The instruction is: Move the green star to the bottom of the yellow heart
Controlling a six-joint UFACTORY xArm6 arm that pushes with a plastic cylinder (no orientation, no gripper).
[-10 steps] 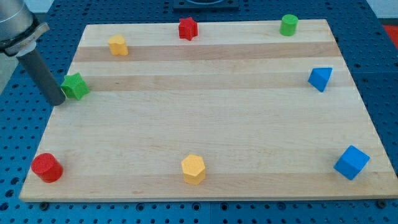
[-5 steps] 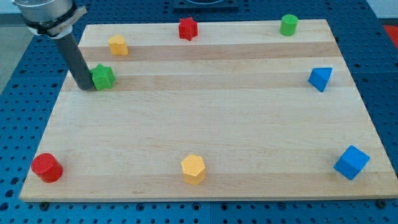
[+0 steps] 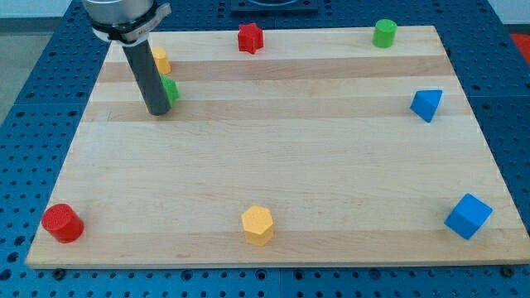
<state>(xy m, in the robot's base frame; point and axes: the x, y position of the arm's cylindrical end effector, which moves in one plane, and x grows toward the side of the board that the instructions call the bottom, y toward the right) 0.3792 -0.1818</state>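
Observation:
The green star [image 3: 171,89] lies near the board's upper left, mostly hidden behind my rod. The yellow heart [image 3: 161,60] sits just above it, also partly hidden by the rod. My tip [image 3: 157,112] rests on the board touching the green star's lower left side. The star is directly below the heart, with a small gap between them.
A red star [image 3: 250,37] and a green cylinder [image 3: 384,33] lie at the top edge. A blue triangle [image 3: 426,104] is at the right, a blue cube [image 3: 468,216] at bottom right. A yellow hexagon [image 3: 257,225] is at bottom centre, a red cylinder [image 3: 62,223] at bottom left.
My tip has pushed the green star rightward and slightly up, from the board's left edge to just under the yellow heart. The other blocks have not moved.

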